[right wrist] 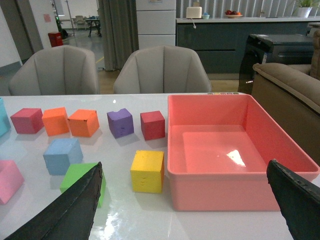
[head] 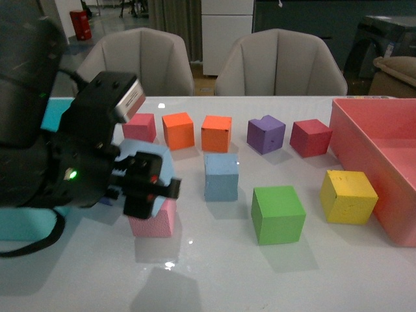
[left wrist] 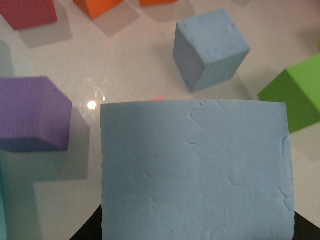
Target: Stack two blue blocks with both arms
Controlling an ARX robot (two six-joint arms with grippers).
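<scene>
Pale blue foam cube (left wrist: 195, 170) clamped between fingers of the left gripper (head: 148, 185), the duller blue foam cube (head: 221, 177) resting beyond their tips. Right gripper (right wrist: 185, 200) gapes empty; an off-centre release could tip the stack.

— Behind the glossy white table (head: 214, 279)?
— Two pale padded chairs, one (right wrist: 55, 70) beside the other (right wrist: 162, 70), drawn up to the far edge.
— And further back?
— A white cabinet (right wrist: 155, 22), next to a grey-brown curtain (right wrist: 116, 30); to the right, a long dark counter (right wrist: 225, 45). Nearer, off to the right, a brown sofa (right wrist: 292, 92).
— And the floor (right wrist: 106, 82)? The light?
— Looks tan between the chairs, greyer farther off by a red bin (right wrist: 54, 38). Falls as small bright glints on the tabletop.
</scene>
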